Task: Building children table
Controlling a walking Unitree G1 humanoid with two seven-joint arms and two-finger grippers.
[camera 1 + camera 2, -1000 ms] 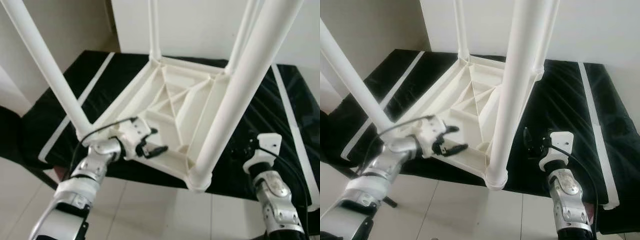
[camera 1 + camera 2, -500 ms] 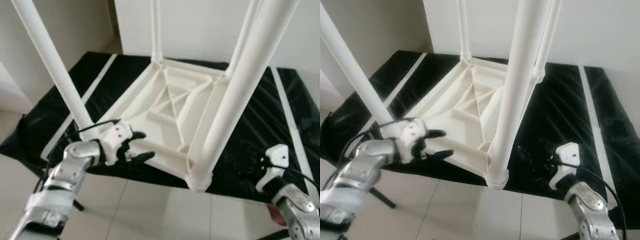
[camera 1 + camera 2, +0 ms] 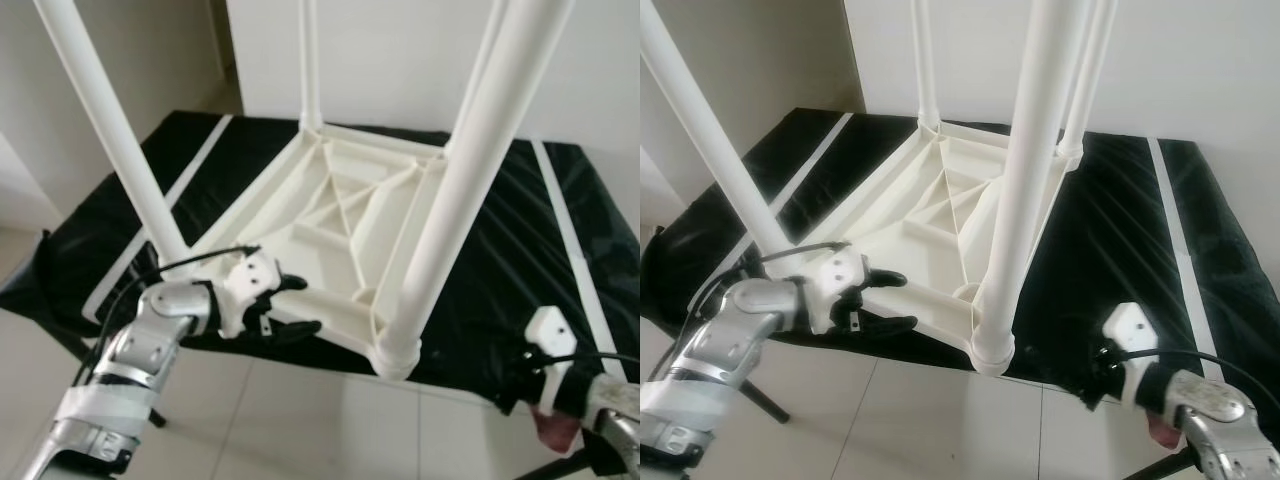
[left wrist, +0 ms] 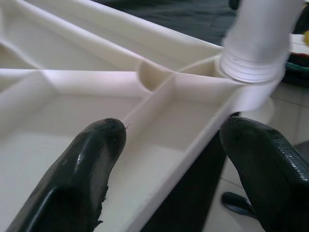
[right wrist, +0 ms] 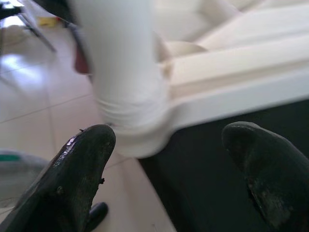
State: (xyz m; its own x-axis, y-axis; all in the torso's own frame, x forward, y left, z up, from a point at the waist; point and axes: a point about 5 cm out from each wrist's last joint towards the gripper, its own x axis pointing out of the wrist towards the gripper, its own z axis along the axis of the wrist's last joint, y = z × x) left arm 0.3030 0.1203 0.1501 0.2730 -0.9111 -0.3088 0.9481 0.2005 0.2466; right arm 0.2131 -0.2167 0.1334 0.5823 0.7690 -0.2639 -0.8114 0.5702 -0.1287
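On a black work surface (image 3: 520,260) an upturned white children table (image 3: 345,215) is laid. The left gripper (image 3: 283,305), fingers spread, straddles its front rim; a firm closing is needed next. The right gripper (image 5: 178,159) is held open near the corner leg (image 3: 1025,170).

A domestic room is indicated: pale tiled floor (image 3: 300,420), plain white walls (image 3: 400,60), and a black-covered desk (image 3: 1120,230) set against the walls.

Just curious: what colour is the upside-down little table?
White all over, legs included: the table shows best in the left eye view.
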